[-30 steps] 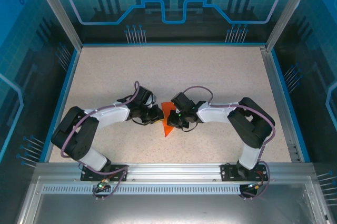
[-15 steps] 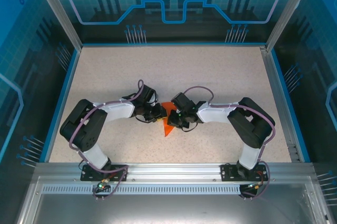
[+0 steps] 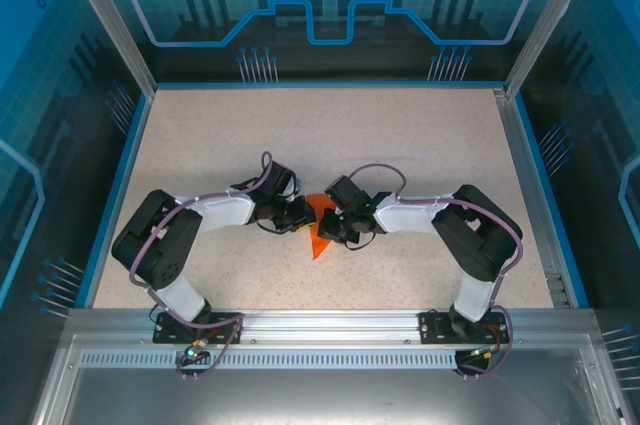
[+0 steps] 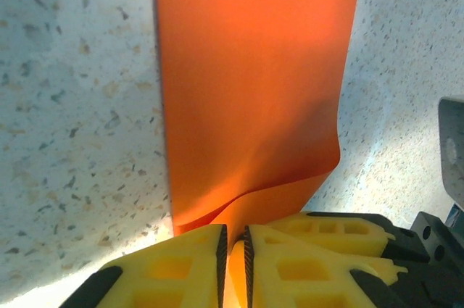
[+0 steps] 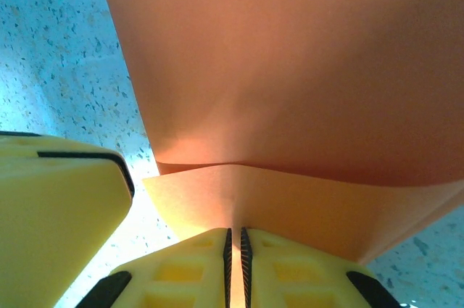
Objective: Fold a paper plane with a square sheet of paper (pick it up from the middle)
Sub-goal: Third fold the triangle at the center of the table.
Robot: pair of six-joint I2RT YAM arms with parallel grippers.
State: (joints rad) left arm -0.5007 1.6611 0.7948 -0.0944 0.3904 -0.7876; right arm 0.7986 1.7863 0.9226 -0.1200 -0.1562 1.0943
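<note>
The orange sheet of paper (image 3: 318, 237) is folded to a point. It lies in the middle of the speckled counter (image 3: 200, 135), between the two arms. The left gripper (image 4: 233, 243) is closing on one side of the paper, with a fold between its yellow fingers. The right gripper (image 5: 233, 239) is squeezed tight on the other side, pinching a paper flap. The two grippers are very close and face each other.
</note>
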